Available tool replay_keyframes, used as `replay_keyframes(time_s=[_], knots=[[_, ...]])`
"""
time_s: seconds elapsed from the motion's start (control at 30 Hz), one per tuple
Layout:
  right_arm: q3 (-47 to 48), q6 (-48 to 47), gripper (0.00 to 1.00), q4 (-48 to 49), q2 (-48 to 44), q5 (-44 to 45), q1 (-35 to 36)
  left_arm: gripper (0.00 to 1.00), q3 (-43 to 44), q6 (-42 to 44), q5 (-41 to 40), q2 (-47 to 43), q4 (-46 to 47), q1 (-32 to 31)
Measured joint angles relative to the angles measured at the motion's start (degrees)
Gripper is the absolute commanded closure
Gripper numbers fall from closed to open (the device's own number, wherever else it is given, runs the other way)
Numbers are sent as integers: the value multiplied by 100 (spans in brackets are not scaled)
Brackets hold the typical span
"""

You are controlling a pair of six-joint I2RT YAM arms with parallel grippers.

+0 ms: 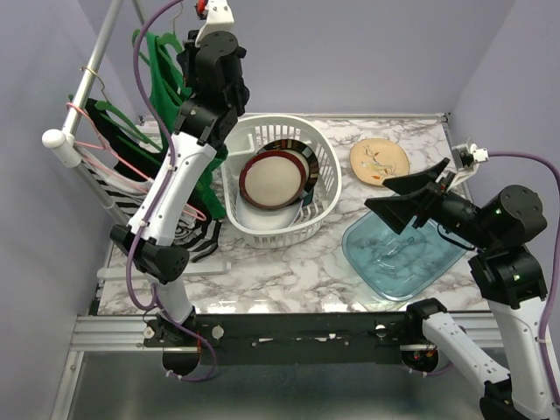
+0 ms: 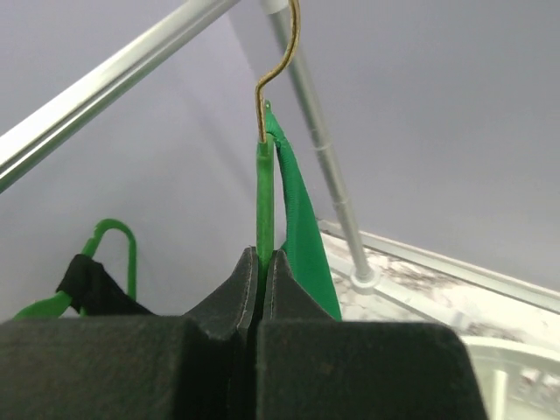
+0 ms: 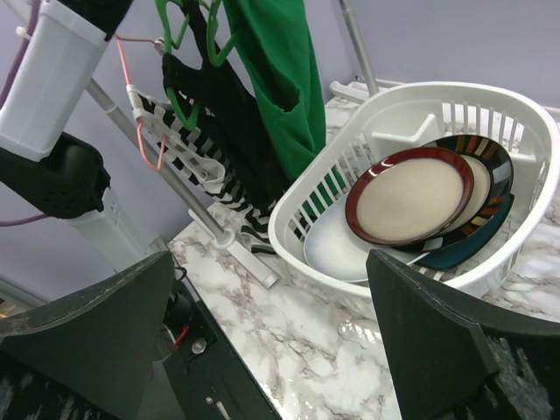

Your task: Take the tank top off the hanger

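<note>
A green tank top [image 1: 164, 63] hangs on a green hanger [image 2: 264, 188], whose brass hook [image 2: 282, 61] is off the rack's rail [image 2: 105, 83]. In the left wrist view my left gripper [image 2: 261, 262] is shut on the hanger's green neck just below the hook. The tank top's fabric [image 2: 302, 219] drapes down beside the right finger. Over the table's right side my right gripper [image 1: 404, 197] stands open and holds nothing. It faces the basket and the tank top [image 3: 280, 79].
A white basket [image 1: 325, 157] with stacked plates [image 1: 271, 179] stands mid-table. A tan plate [image 1: 380, 161] and a blue glass dish [image 1: 398, 254] lie to the right. Black and striped garments [image 1: 131, 171] hang lower on the rack [image 1: 87, 79].
</note>
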Motion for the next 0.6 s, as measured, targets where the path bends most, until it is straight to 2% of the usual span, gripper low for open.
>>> replay_keyframes(time_s=[0.3,0.6], knots=[[-24,11,1,26,39,0,0,100,35,-1305,2037,-984,-1375,-243],[496,212,5,348,739,-9,0,100,9,-1873,3720,-2203,-1683,-243]])
